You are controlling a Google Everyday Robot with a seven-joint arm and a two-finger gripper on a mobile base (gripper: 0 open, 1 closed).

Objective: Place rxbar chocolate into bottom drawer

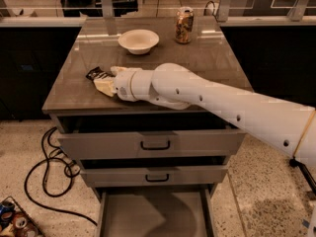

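Fingers [104, 88] straddle rxbar chocolate [97, 74], gripper [105, 78] on cabinet [207, 58]

Smooth white arm [232, 110], round like a thick tube, wider toward the right edge of the frame. Several small dark dots [237, 117] spaced along the shell. Thin yellowish band [302, 132] around the widest part at far right. Ringed white wrist [129, 84] at the narrow end, then pale cream gripper [105, 85], left of centre.

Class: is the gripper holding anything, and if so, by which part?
Cannot be told. The gripper is low over the cabinet top, at one end of the rxbar chocolate; any grip is hidden.
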